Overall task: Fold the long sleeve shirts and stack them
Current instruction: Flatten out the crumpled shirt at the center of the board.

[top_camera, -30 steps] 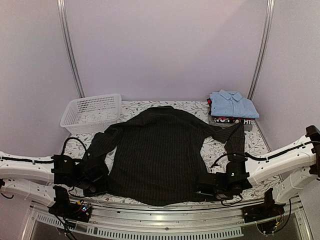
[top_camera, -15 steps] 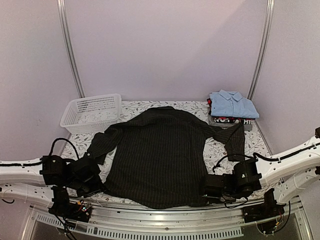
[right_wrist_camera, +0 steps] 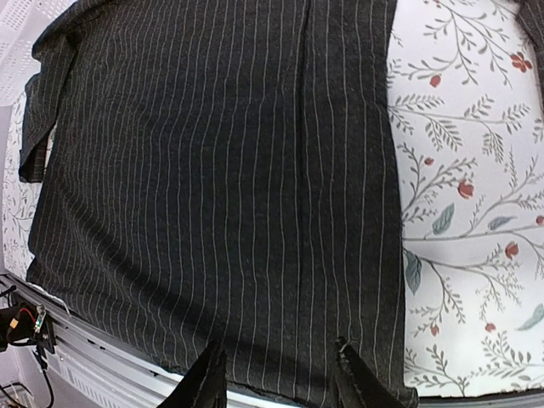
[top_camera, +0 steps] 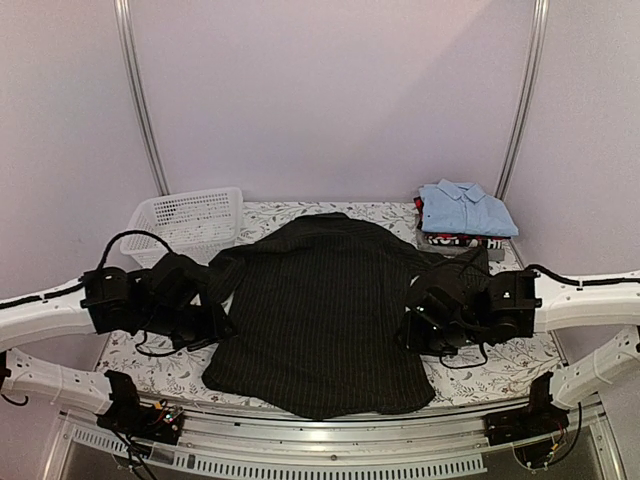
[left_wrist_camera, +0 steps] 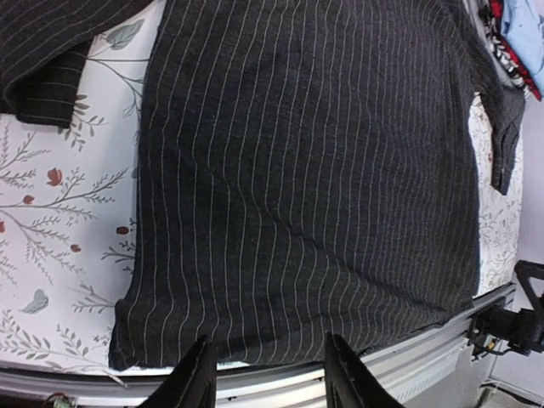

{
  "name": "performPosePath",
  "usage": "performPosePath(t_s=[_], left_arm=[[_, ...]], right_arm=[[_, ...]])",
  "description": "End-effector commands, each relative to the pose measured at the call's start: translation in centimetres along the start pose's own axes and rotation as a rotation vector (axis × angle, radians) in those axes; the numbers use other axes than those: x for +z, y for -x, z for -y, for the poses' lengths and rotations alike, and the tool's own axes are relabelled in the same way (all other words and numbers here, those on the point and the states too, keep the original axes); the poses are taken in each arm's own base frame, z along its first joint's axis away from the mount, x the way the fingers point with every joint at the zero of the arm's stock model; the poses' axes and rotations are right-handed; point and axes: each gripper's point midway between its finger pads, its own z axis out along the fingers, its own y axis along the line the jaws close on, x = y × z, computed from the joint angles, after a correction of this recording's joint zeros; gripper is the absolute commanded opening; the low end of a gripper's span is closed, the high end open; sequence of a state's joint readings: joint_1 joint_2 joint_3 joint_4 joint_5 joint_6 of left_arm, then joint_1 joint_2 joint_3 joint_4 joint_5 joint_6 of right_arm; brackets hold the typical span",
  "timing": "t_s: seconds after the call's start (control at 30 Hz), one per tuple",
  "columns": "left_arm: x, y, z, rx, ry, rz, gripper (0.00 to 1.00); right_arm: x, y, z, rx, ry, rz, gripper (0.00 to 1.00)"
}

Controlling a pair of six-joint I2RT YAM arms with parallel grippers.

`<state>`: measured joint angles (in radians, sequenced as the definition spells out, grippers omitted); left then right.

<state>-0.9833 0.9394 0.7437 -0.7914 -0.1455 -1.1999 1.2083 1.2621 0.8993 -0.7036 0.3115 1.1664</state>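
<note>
At the near edge of the counter (top_camera: 500, 360), the black pinstriped shirt (top_camera: 320, 320) lies spread flat, sleeves out, with no fold made yet. The left gripper (left_wrist_camera: 268, 378) and the right gripper (right_wrist_camera: 276, 378) hover over it, fingers spread and empty. Far right, the light blue shirt (top_camera: 465, 208) sits folded atop a small pile (top_camera: 455, 239), so I'd judge this one shirt is left to fold and stack.

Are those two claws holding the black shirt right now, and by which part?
Nothing is held. The left claw and right claw hang open and empty over the black shirt.
</note>
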Motion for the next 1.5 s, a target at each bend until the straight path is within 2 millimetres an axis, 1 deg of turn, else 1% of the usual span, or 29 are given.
performPosePath(t_s=[0.0,0.07,0.17,0.23,0.27,0.37,0.43,0.57,0.7,0.77,0.8,0.83,0.93,1.07,1.17,1.2,1.23,1.33,1.4,1.47], left_arm=[[4.1,0.5,1.5,0.129,-0.051,-0.051,0.41],[6.4,-0.1,0.6,0.121,-0.048,-0.093,0.37],[8.6,-0.8,-2.0,0.093,0.013,-0.121,0.35],[9.5,-1.6,-3.5,0.073,0.037,-0.14,0.36],[9.7,-2.1,-4.3,0.058,0.046,-0.15,0.35],[10.1,-3.6,-7.1,0.006,0.096,-0.174,0.35],[10.1,-4.6,-8.8,-0.027,0.121,-0.187,0.35],[9.8,-6.2,-11.6,-0.093,0.166,-0.204,0.36],[9.1,-6.8,-13.2,-0.135,0.2,-0.197,0.36],[8.4,-6.4,-13.3,-0.139,0.209,-0.179,0.36],[8.1,-6.1,-13.3,-0.14,0.211,-0.164,0.36],[7.7,-5.8,-13.2,-0.141,0.208,-0.155,0.36],[7.2,-4.9,-11.2,-0.121,0.128,-0.138,0.37],[6.3,-3.3,-8.5,-0.085,0.075,-0.127,0.4],[5.0,-1.1,-5.8,-0.025,0.035,-0.086,0.42],[4.6,-0.3,-4.8,0.002,0.018,-0.071,0.43],[4.0,0.7,-3.3,0.031,-0.01,-0.054,0.43],[3.0,2.5,0.0,0.119,-0.071,-0.032,0.45],[2.6,3.6,2.1,0.167,-0.114,-0.015,0.46],[2.3,4.7,3.9,0.209,-0.149,0.003,0.47]], right_arm=[[2.7,1.5,-1.4,-0.07,0.082,-0.011,0.39],[4.2,1.7,-0.6,-0.061,0.07,-0.019,0.36],[6.2,1.3,0.8,-0.052,0.052,-0.033,0.35],[7.6,0.4,1.7,-0.045,0.042,-0.06,0.35],[8.4,-0.5,2.4,-0.043,0.029,-0.083,0.34],[9.9,-2.9,3.5,-0.025,0.029,-0.154,0.32],[10.2,-4.4,4.0,-0.012,0.028,-0.182,0.32],[9.9,-6.8,4.1,-0.017,0.003,-0.216,0.33],[9.3,-8.9,4.3,-0.021,-0.018,-0.245,0.33],[8.7,-8.8,4.9,-0.012,-0.04,-0.24,0.34],[8.3,-8.5,5.3,-0.007,-0.055,-0.225,0.35],[7.7,-7.7,5.2,0.001,-0.048,-0.196,0.38],[6.6,-5.1,5.3,0.036,-0.029,-0.135,0.44],[5.4,0.0,5.8,0.08,-0.01,-0.038,0.49],[4.9,3.7,6.6,0.103,-0.026,0.032,0.53],[4.8,5.0,7.2,0.116,-0.037,0.053,0.54],[4.7,6.2,8.0,0.139,-0.047,0.073,0.54],[4.2,9.8,10.3,0.178,-0.087,0.143,0.55],[3.9,11.7,12.5,0.214,-0.13,0.185,0.56],[3.4,13.0,14.5,0.254,-0.163,0.224,0.56]])
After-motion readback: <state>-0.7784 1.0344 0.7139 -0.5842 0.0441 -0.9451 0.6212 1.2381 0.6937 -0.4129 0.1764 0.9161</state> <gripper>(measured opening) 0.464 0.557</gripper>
